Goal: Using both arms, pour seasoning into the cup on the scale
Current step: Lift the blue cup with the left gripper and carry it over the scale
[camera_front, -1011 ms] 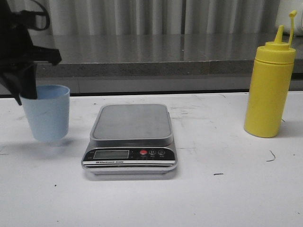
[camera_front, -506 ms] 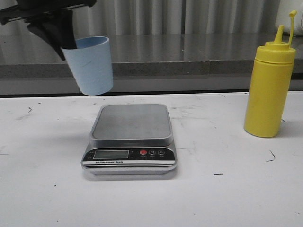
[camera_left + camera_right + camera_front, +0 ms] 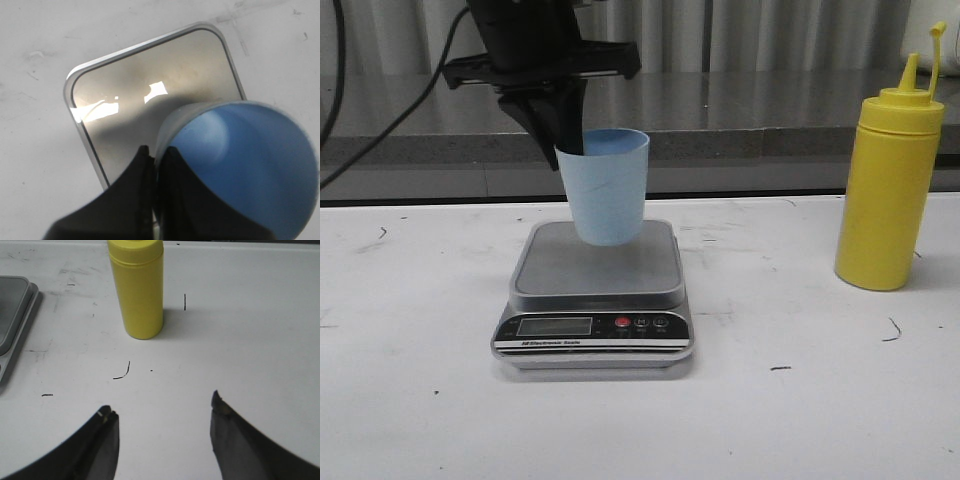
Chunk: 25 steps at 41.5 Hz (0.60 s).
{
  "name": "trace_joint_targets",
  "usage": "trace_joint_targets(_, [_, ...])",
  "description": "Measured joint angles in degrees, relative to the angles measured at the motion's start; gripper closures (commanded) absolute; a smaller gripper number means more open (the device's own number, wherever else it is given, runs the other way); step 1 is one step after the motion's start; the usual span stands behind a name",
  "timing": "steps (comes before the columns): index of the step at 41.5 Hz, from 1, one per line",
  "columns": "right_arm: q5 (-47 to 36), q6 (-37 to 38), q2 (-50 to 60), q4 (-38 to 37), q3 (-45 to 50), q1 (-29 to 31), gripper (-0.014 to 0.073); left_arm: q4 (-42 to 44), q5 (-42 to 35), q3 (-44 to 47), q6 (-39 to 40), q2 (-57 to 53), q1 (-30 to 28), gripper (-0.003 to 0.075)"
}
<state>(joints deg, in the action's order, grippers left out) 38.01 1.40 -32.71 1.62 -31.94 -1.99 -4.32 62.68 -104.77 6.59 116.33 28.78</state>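
My left gripper [image 3: 570,145] is shut on the rim of the light-blue cup [image 3: 608,188], one finger inside and one outside. The cup [image 3: 240,165] hangs slightly tilted over the steel platform of the silver scale [image 3: 597,290]; whether its base touches the platform I cannot tell. The left wrist view shows the scale [image 3: 130,90] platform below the cup. The yellow seasoning bottle [image 3: 889,190] stands upright on the table at the right, cap hanging off its nozzle. My right gripper [image 3: 164,407] is open above the bare table, short of the seasoning bottle [image 3: 137,287], with nothing between its fingers.
The white table [image 3: 800,400] carries a few dark scuff marks. A grey ledge [image 3: 770,120] and a curtain run along the back. The left arm's black cables [image 3: 380,110] hang at the far left.
The left gripper has carried the cup from the table's left side, up and rightward, then down over the scale's platform. The bottle and scale have not moved.
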Motion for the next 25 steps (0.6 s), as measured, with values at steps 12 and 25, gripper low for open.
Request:
trace_joint_targets(12, [0.0, 0.0, 0.0, 0.0, 0.0, 0.0, 0.016, 0.8, -0.5, -0.5, 0.2, 2.1, 0.0, 0.074])
trace_joint_targets(25, [0.0, 0.0, 0.0, 0.0, 0.0, 0.0, 0.016, 1.0, -0.6, -0.5, 0.2, 2.2, 0.0, 0.0448])
